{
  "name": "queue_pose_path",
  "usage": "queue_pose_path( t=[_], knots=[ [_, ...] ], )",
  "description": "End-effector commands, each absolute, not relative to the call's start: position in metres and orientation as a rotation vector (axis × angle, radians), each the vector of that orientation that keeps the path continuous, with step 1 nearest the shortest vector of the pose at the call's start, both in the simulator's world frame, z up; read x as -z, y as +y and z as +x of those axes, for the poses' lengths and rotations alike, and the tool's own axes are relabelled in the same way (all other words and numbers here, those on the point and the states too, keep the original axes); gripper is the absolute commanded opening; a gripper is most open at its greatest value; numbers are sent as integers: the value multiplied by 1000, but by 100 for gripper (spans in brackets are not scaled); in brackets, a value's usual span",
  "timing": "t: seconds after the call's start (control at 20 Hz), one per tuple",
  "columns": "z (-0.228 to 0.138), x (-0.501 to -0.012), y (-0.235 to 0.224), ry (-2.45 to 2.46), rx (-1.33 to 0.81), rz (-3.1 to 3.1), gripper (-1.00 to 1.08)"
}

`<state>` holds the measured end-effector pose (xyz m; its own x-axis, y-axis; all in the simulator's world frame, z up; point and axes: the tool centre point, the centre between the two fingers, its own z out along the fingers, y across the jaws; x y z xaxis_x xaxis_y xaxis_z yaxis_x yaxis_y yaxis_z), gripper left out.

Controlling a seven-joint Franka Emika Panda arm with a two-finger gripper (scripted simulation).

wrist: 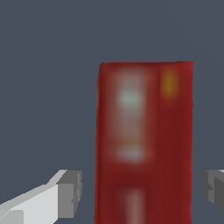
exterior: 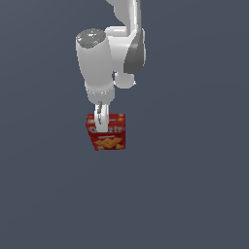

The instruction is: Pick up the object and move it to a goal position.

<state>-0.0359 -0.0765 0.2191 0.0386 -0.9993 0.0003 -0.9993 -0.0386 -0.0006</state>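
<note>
The object, a red cracker box with white lettering and pictured orange crackers, stands upright on the flat grey floor. In the exterior view my gripper hangs straight down over the box's upper edge, toward the exterior view's left side of it. The wrist view shows the red box close and blurred, standing between my two grey fingertips. A narrow strip of floor shows on each side between pad and box, so the gripper is open around the box and apart from it.
A plain dark grey floor surrounds the box on all sides. The white arm's links rise above the box toward the top of the exterior view.
</note>
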Motion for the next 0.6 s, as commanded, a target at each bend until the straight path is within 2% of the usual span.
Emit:
queue_pose_path(
  t=[0.0, 0.35, 0.4, 0.55],
  knots=[
    [-37, -207, -76, 2180, 0, -2263, 100],
    [-35, -192, -77, 2181, 0, -2262, 100],
    [-35, -192, -77, 2181, 0, -2262, -100],
    [-35, -192, -77, 2181, 0, -2262, -100]
  ],
)
